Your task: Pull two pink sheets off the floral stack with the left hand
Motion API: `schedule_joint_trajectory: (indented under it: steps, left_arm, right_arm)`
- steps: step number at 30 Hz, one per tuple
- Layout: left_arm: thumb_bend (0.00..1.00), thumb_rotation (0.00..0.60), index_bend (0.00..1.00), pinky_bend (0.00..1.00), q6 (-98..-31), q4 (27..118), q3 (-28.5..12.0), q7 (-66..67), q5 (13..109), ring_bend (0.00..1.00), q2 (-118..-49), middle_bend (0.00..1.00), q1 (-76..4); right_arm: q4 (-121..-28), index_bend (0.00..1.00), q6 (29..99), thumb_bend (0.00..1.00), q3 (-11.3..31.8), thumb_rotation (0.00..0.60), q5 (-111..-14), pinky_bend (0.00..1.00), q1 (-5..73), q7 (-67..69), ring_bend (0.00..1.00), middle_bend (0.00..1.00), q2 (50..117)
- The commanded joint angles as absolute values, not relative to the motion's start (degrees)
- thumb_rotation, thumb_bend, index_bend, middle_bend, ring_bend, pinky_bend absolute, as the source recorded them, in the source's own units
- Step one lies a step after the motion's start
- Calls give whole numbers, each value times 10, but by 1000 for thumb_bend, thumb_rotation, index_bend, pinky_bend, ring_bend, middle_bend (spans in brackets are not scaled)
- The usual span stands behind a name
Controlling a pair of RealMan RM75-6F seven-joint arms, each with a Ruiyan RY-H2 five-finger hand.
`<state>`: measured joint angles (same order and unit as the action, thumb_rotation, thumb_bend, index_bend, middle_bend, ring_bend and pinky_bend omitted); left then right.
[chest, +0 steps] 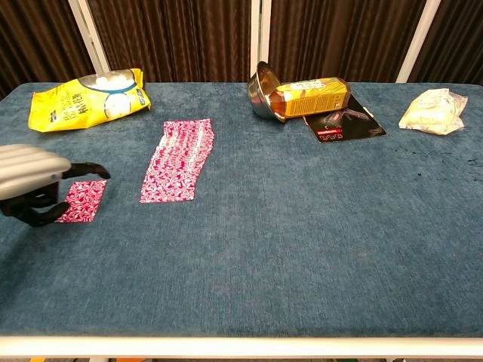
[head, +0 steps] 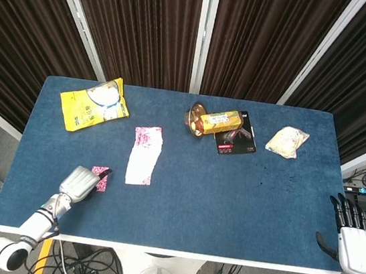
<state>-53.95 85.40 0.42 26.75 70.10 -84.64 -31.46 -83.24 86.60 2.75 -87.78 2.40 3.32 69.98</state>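
Note:
The floral stack (head: 144,155) (chest: 179,160) lies flat, left of the table's middle. One small pink sheet (head: 102,178) (chest: 81,200) lies flat and apart from it, to the left. My left hand (head: 79,183) (chest: 32,179) hovers over that sheet's left part with its fingers mostly curled. One dark fingertip (chest: 96,172) reaches over the sheet's far edge, and I cannot tell whether it touches. My right hand (head: 353,242) hangs off the table's right front corner with its fingers spread, holding nothing; the chest view does not show it.
A yellow snack bag (head: 93,103) (chest: 87,98) lies at the back left. A tipped metal bowl (chest: 262,90), a yellow box (chest: 311,96) and a black card (chest: 343,122) sit at the back middle. A white packet (chest: 432,110) lies at the back right.

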Motion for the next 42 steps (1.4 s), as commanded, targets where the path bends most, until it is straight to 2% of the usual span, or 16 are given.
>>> schedule_joint_trajectory:
  steps: [1, 8, 21, 32, 42]
  left_arm:
    - [561, 600, 145, 898, -532, 852, -3, 273, 699, 921, -858, 979, -325]
    - [561, 600, 144, 898, -510, 840, -18, 294, 682, 921, -890, 979, -353]
    - [563, 600, 145, 898, -487, 830, -16, 307, 666, 921, -912, 980, -380]
    - [574, 600, 145, 898, -467, 863, 2, 334, 625, 921, -888, 979, -390]
    - [575, 600, 159, 899, -477, 918, 28, 356, 608, 921, -862, 979, -392]
  right_arm:
    - [-833, 0, 865, 206, 28, 600, -876, 0, 25, 32, 0, 0, 700]
    - [-833, 0, 859, 207, 31, 600, -869, 0, 27, 34, 0, 0, 697]
    - [-819, 0, 850, 206, 33, 600, -861, 0, 30, 48, 0, 0, 702]
    - [-826, 0, 858, 206, 33, 600, -867, 0, 29, 44, 0, 0, 700]
    - [-828, 0, 860, 206, 31, 600, -869, 0, 28, 43, 0, 0, 699]
